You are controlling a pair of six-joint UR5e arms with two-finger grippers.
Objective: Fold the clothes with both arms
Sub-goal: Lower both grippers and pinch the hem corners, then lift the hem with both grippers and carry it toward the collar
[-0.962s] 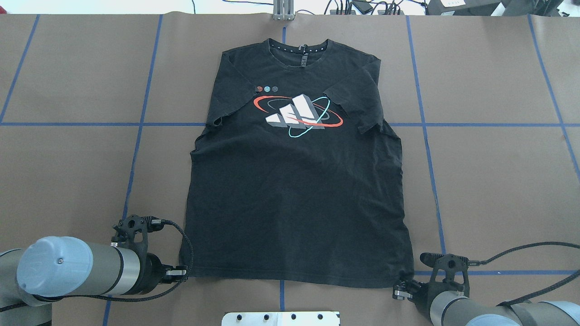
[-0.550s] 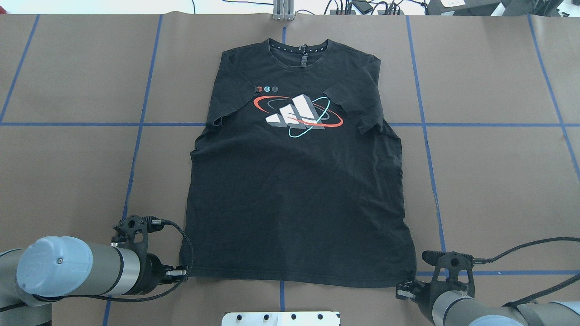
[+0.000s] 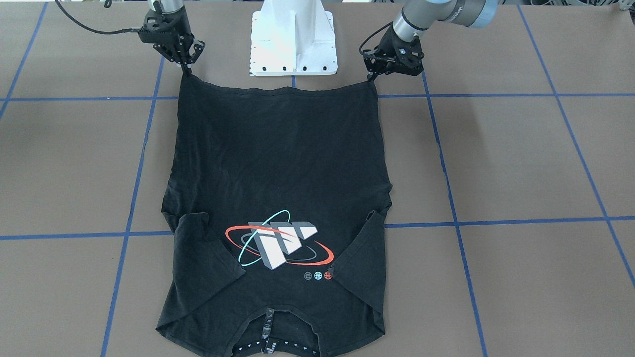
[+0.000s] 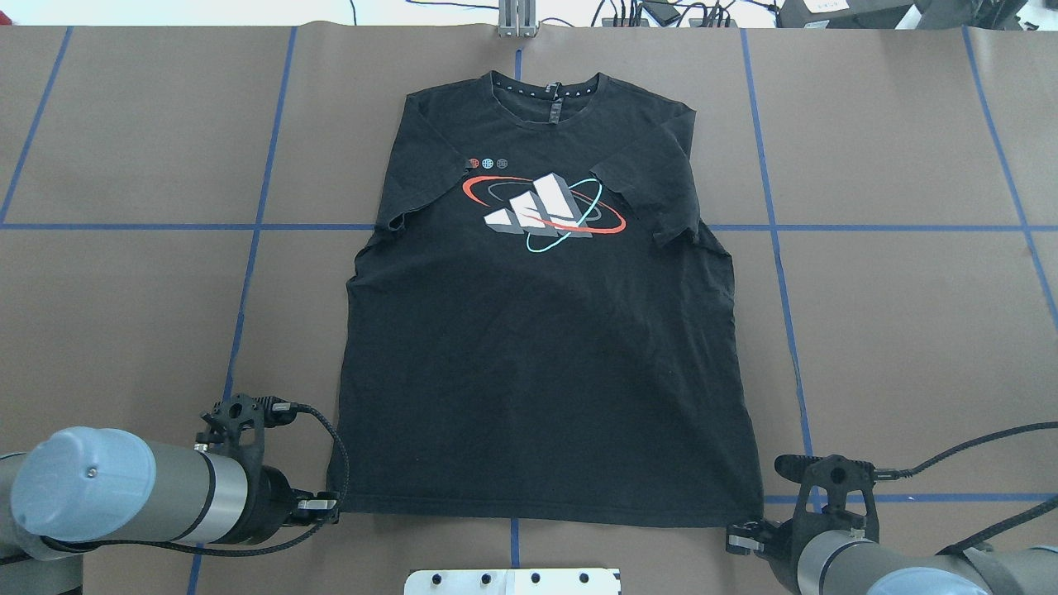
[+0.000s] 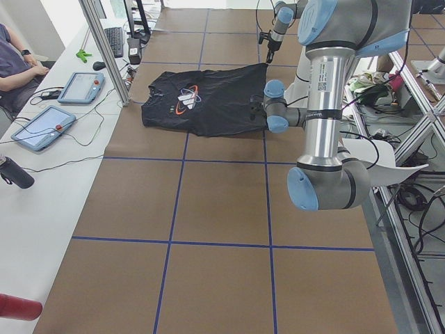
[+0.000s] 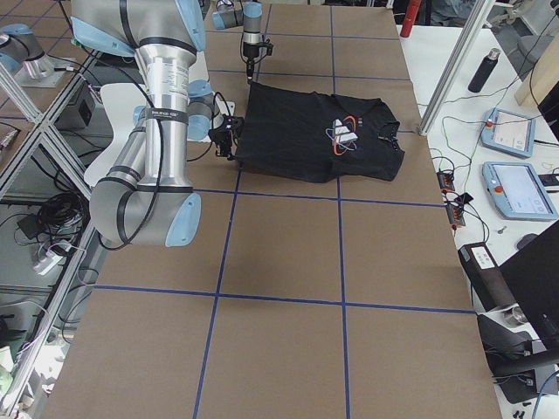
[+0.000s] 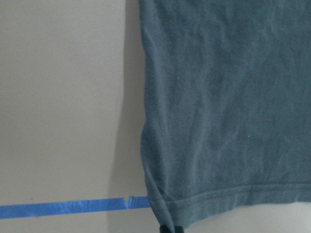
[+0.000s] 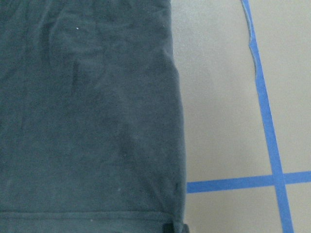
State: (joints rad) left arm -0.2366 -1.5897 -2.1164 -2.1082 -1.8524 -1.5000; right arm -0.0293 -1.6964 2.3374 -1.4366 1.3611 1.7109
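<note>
One black T-shirt [image 4: 537,355] lies face up on the brown table [image 4: 124,314], with its hem end lifted off it. Its long axis runs from collar to hem, straight away from the robot: collar [image 4: 545,91] at the far edge, hem [image 4: 537,514] nearest the white pedestal base [image 3: 293,39]. The overhead view cuts that base off at the bottom edge, and the front-facing view cuts off part of the collar. There are two short sleeves [image 4: 653,186], both folded inward over the chest, one orbit-ring graphic [image 4: 541,213] and three small dots [image 4: 487,163] beside it. The underside of the garment is hidden. Two arms are counted. The left arm [image 4: 124,496] reaches in low, and the left gripper [image 4: 328,502] is at the hem corner on its side with its fingers drawn narrow on the cloth. The right arm [image 4: 868,570] is partly cut off by the frame, and the right gripper [image 4: 738,539] is pinched likewise on the opposite hem corner. In the front-facing view both corners are drawn into small points at the fingertips, and the hem sags a little between them. Each wrist view shows only a dark sliver of finger at the bottom edge, against the hem corner. Blue tape lines [image 4: 256,227] divide the table into squares
</note>
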